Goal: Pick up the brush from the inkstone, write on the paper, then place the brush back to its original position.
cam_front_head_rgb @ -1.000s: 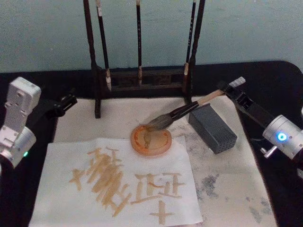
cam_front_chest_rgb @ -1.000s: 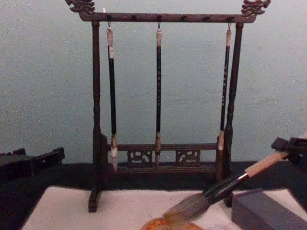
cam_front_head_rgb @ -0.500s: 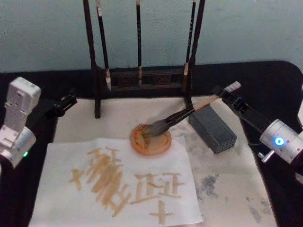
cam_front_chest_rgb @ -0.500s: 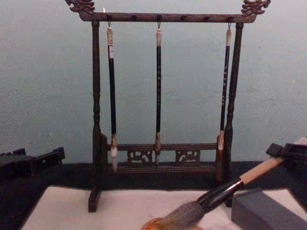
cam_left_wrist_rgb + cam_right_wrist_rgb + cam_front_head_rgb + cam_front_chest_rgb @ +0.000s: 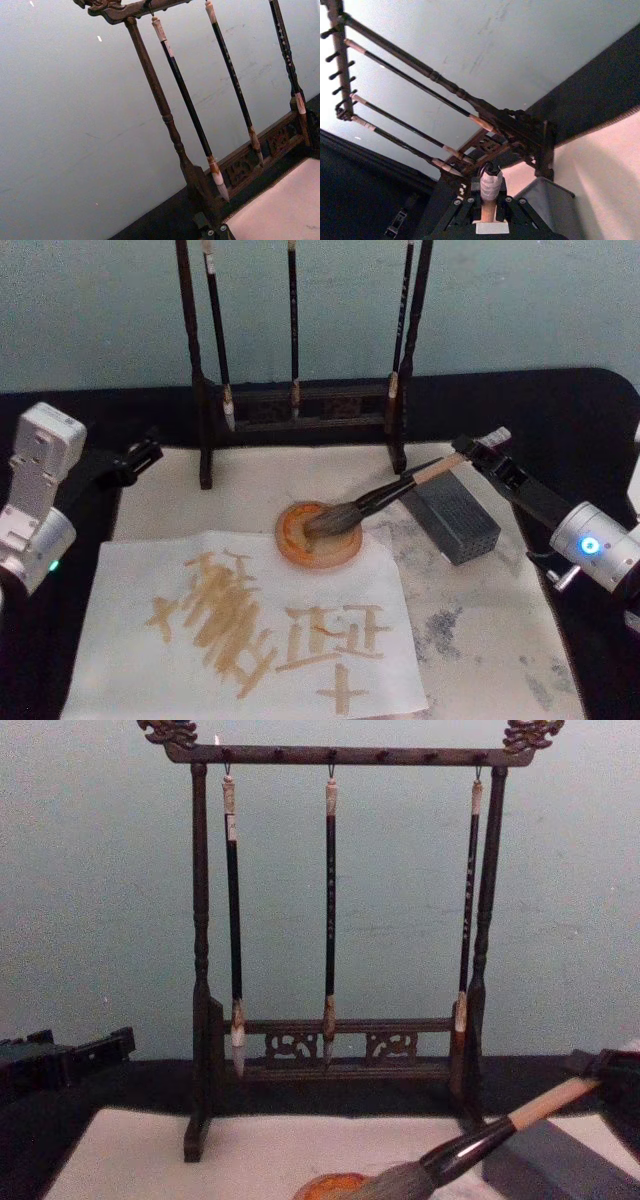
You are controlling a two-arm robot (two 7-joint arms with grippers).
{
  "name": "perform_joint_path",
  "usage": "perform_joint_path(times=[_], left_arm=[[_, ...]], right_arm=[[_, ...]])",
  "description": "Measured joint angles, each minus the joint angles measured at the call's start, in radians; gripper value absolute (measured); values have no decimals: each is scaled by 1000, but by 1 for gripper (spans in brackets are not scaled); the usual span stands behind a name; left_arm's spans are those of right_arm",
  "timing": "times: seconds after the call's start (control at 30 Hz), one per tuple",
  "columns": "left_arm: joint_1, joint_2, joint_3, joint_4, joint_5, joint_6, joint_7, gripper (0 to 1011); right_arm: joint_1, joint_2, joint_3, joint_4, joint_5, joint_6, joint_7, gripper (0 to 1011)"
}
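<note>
1. While pinching the tan handle near its white cap, right gripper point(image 5: 470, 448) held the brush point(image 5: 375, 498) slanted — bristles down in the round orange inkstone point(image 5: 318, 535).
2. Lay flat below the inkstone — the paper point(image 5: 250, 625), covered in tan strokes.
3. Parked at the left edge, left gripper point(image 5: 140, 455) — open.

Tan brushstrokes on the paper point(image 5: 250, 630), seemingly illegible
</note>
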Motion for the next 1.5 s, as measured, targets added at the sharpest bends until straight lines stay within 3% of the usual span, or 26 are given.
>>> perform_joint_path(times=[0.77, 1.1, 1.27, 1.47, 1.5], left_arm=[[0, 0, 0, 0, 0, 0, 0, 1002], [0, 0, 0, 0, 0, 0, 0, 1002], [0, 0, 0, 0, 0, 0, 0, 1002], [0, 0, 0, 0, 0, 0, 0, 1000], [0, 0, 0, 0, 0, 0, 0, 1002]], right_arm=[[35, -16, -17, 90, 46, 61, -28, 177], [38, -16, -20, 95, 47, 64, -37, 178], [37, -15, -19, 95, 45, 64, -37, 235], [37, -15, -19, 95, 45, 64, -36, 493], [37, -15, -19, 94, 45, 64, -36, 493]])
